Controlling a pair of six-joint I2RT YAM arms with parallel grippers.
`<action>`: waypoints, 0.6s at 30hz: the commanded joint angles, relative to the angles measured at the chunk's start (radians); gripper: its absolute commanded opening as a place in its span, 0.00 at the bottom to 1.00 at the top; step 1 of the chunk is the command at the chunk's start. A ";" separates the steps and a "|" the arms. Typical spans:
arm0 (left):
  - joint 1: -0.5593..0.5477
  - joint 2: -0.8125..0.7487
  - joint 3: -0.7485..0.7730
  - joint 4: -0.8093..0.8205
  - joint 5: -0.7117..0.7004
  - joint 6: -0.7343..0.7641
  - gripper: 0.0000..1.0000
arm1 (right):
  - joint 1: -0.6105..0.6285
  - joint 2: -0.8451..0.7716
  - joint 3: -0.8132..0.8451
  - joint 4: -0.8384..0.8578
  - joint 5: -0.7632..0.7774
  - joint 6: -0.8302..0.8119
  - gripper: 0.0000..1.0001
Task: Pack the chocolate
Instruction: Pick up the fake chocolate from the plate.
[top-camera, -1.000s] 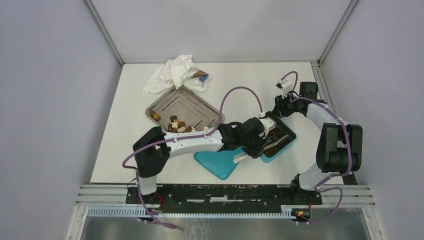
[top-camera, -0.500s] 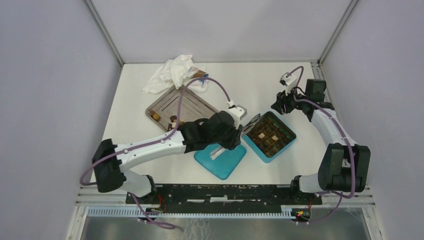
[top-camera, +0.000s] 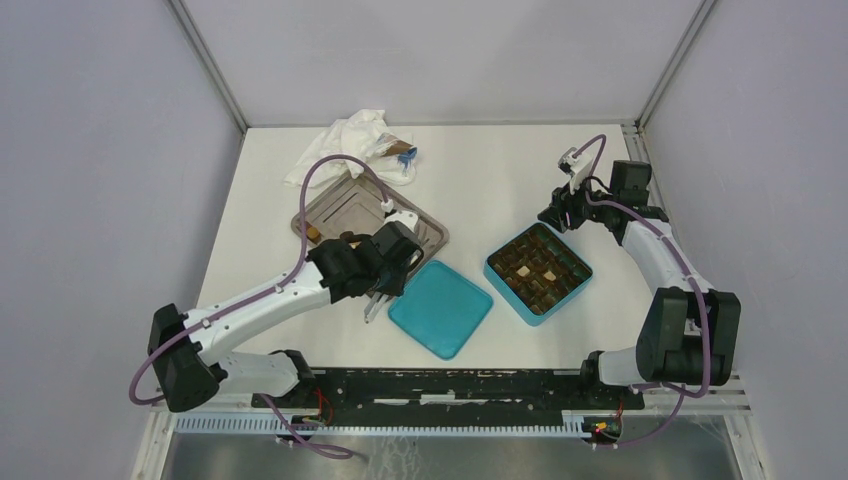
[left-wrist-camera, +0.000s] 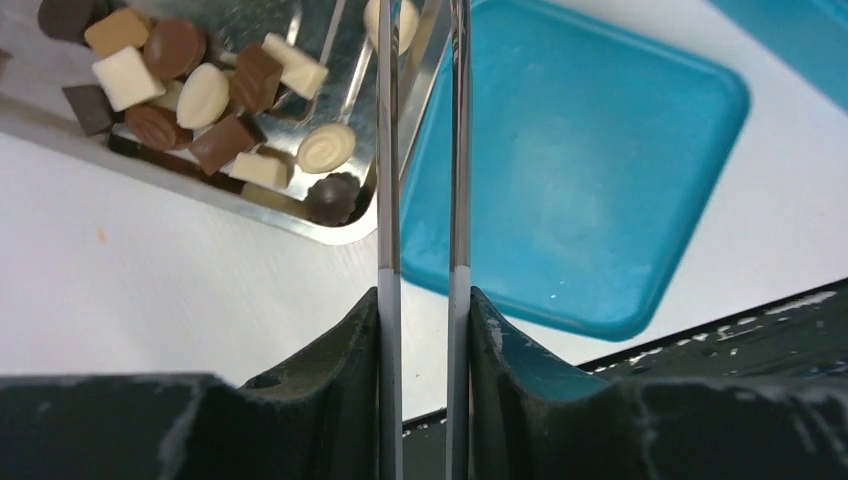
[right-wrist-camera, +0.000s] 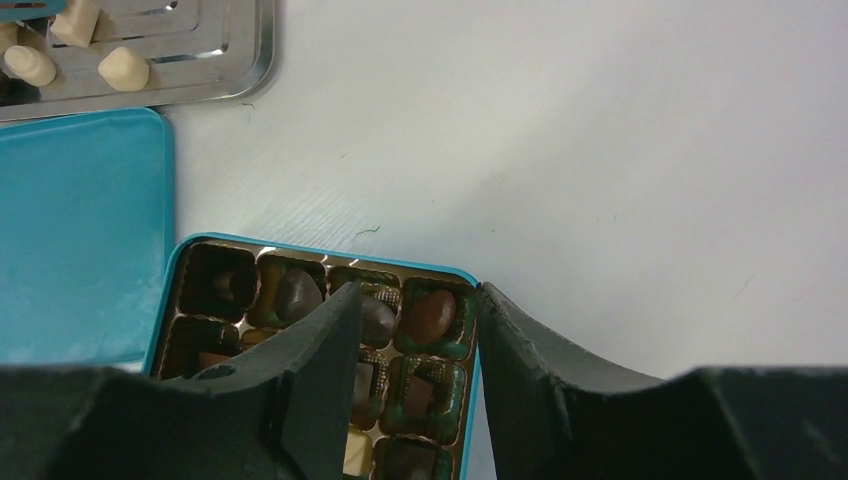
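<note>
Loose chocolate pieces, dark, mid-brown and cream, lie piled in the near corner of a metal tray. More chocolate fills cells of the open teal box. The box's lid lies flat between tray and box. My left gripper hangs over the tray's near right corner, shut on metal tweezers. Their blades stand slightly apart and their tips run out of the left wrist view. My right gripper is open and empty above the box's far corner.
A crumpled white cloth and a blue-edged wrapper lie beyond the tray at the back of the table. Enclosure walls stand on three sides. A slotted metal rail runs along the near edge by the arm bases.
My left arm has swung left with the tweezers, from over the teal box across the lid to the tray's near corner. The right gripper has stayed by the box's far corner.
</note>
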 joint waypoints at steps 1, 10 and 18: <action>0.014 0.027 -0.004 -0.057 -0.042 -0.047 0.38 | -0.004 0.009 -0.001 0.023 -0.029 -0.012 0.51; 0.032 0.091 -0.002 -0.056 -0.039 -0.026 0.41 | -0.002 0.021 0.002 0.016 -0.027 -0.020 0.51; 0.051 0.138 -0.019 -0.001 0.015 -0.007 0.43 | -0.001 0.023 0.002 0.013 -0.026 -0.023 0.51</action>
